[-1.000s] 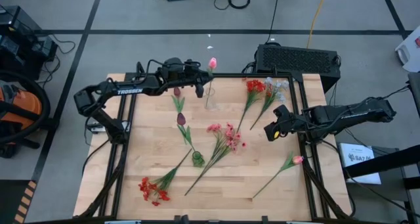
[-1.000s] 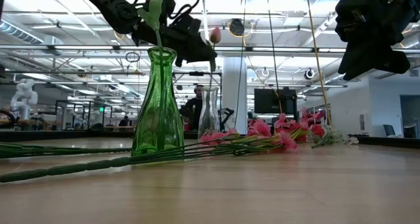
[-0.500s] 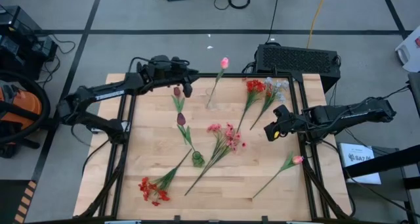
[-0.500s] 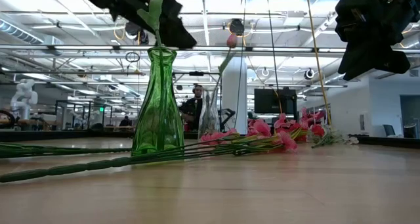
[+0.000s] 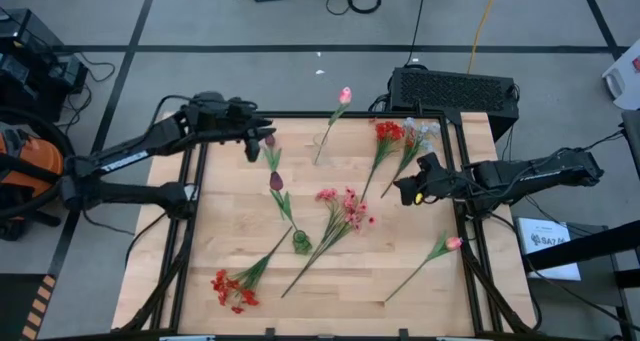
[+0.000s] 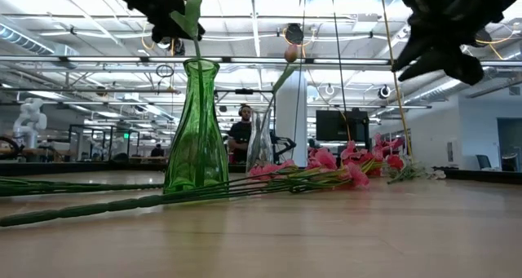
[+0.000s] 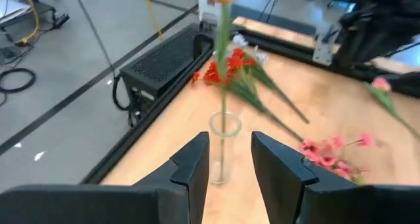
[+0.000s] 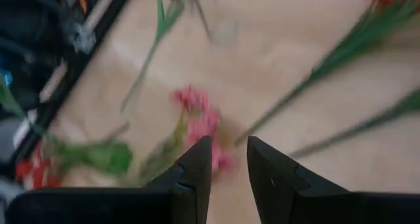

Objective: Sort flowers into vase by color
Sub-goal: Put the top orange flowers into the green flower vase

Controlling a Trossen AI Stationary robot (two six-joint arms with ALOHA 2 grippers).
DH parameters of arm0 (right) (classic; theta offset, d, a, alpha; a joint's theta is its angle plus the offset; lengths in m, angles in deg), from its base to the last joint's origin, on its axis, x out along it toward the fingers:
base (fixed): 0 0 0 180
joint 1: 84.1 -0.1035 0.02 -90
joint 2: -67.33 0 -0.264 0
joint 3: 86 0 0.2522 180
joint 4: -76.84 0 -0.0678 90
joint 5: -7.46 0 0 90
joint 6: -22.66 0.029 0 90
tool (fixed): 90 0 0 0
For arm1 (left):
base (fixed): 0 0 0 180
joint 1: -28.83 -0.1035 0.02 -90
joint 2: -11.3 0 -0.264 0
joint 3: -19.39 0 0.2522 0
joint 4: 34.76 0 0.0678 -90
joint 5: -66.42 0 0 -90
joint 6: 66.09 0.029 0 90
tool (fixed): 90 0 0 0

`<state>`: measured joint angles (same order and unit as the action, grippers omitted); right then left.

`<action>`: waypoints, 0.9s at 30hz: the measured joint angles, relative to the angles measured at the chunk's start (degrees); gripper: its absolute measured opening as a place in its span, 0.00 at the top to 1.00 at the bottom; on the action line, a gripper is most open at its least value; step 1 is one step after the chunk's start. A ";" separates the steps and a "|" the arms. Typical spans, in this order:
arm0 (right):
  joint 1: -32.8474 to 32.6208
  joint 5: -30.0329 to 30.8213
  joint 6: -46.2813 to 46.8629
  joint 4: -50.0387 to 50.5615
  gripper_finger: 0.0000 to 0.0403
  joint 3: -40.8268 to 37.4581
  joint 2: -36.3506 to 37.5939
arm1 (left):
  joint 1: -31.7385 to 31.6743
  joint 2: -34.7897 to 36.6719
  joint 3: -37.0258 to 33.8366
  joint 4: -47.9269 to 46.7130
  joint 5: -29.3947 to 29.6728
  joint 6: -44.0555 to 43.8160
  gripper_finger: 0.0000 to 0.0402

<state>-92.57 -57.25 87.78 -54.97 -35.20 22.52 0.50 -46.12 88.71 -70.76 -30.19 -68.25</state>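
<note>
Risk first: clear vase (image 5: 321, 151) light and narrow, pink tulip (image 5: 344, 95) leaning out past its rim, so a brush from either arm could tip both. Green vase (image 5: 301, 243) stands mid-table with a maroon tulip (image 5: 276, 181) in it; red cluster (image 5: 233, 289), pink spray (image 5: 345, 203) and other stems lie flat around. Left gripper (image 7: 228, 159) near the table's far left edge, fingers apart, holding nothing. Right gripper (image 8: 227, 159) near the right edge, fingers narrowly apart, empty. Low view alone shows vase heights; high view alone shows stem layout.
</note>
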 joint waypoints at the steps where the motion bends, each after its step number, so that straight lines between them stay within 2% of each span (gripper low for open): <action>1: 0.01 1.89 -0.13 -1.01 0.78 0.00 -0.01 | 0.74 1.53 -1.77 1.26 0.02 -0.67 0.70; 8: 0.94 12.40 -2.44 -9.50 0.78 0.00 -0.09 | 8.67 11.05 -16.54 12.06 2.61 -6.64 0.70; 13: 4.48 13.78 -13.39 -23.36 0.75 0.10 -1.28 | 13.32 16.03 -23.21 14.18 9.32 -7.68 0.70; 16: 7.55 13.80 -16.61 -25.61 0.74 2.44 -3.96 | 14.16 18.02 -25.70 13.59 10.36 -7.93 0.70; 20: 11.46 13.32 -17.76 -18.10 0.72 9.35 -9.81 | 14.17 19.60 -27.41 14.09 10.21 -7.93 0.70; 23: 15.00 11.60 -14.05 -5.49 0.71 16.74 -15.22 | 14.17 19.88 -27.62 14.15 10.13 -7.93 0.70; 27: 20.82 4.58 -7.58 13.08 0.68 25.79 -22.55 | 14.17 19.90 -27.62 14.05 10.08 -7.94 0.70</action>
<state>-71.75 -52.67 80.20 -41.89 -9.41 -0.03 14.67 -26.22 61.09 -56.71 -20.11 -76.19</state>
